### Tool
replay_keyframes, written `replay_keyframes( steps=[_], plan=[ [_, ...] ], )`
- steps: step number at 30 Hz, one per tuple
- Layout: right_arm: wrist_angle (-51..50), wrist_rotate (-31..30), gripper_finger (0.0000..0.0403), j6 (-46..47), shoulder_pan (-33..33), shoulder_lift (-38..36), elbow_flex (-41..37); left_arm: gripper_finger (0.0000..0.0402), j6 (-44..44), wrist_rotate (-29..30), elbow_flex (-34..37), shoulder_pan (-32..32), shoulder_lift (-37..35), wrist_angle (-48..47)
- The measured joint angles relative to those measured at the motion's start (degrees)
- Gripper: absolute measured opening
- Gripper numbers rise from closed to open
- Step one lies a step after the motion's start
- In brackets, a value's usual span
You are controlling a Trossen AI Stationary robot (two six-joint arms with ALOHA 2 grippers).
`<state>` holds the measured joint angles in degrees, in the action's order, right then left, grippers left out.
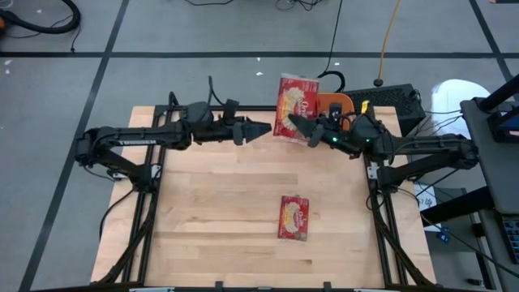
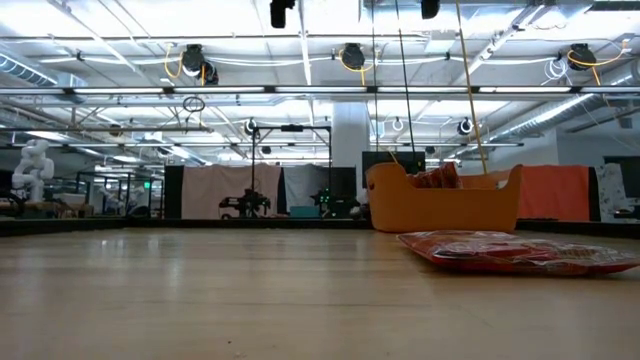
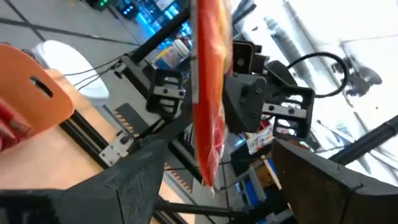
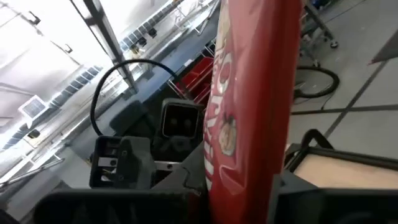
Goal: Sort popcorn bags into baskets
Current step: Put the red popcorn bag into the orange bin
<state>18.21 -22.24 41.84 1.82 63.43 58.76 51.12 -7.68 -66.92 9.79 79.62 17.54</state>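
Fingers of the right gripper [image 1: 301, 128] are closed on a popcorn bag [image 1: 295, 106], held just beside the orange basket [image 1: 336, 104]. Opposite, the left gripper [image 1: 261, 130] is spread wide, empty. Another bag [image 1: 294, 217] is left lying well in front of both.

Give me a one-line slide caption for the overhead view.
Right gripper holds a popcorn bag up beside the open left gripper; another bag lies on the table.
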Motion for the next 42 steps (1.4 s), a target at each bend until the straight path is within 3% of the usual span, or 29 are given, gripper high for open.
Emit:
replay_keyframes(
  steps=[7, 14, 18, 28, 42],
  plan=[
    [1.20, 0.00, 0.0047, 2.32, -0.02, 2.13, 0.00, 0.0291, -0.32, -6.85, -0.06, 2.10, 0.77, 1.74],
    [5.78, 0.26, 0.0047, 2.91, -0.02, 5.05, -0.04, 0.0238, 0.88, -7.88, -0.04, 2.19, 3.53, 1.83],
    [5.31, 0.01, 0.0047, 2.68, -0.02, 5.16, -0.04, 0.0190, 0.69, -8.91, -0.02, 2.19, 4.30, 2.56],
    [4.84, 0.51, 0.0048, 3.06, -0.06, 5.10, -0.04, 0.0016, -1.73, -13.27, -0.02, 2.31, 4.28, 3.65],
    [-1.12, 1.65, 0.0141, 8.33, 0.32, -1.69, -0.11, 0.0009, -1.78, -18.58, -0.02, 3.31, 4.32, 3.58]
  ],
)
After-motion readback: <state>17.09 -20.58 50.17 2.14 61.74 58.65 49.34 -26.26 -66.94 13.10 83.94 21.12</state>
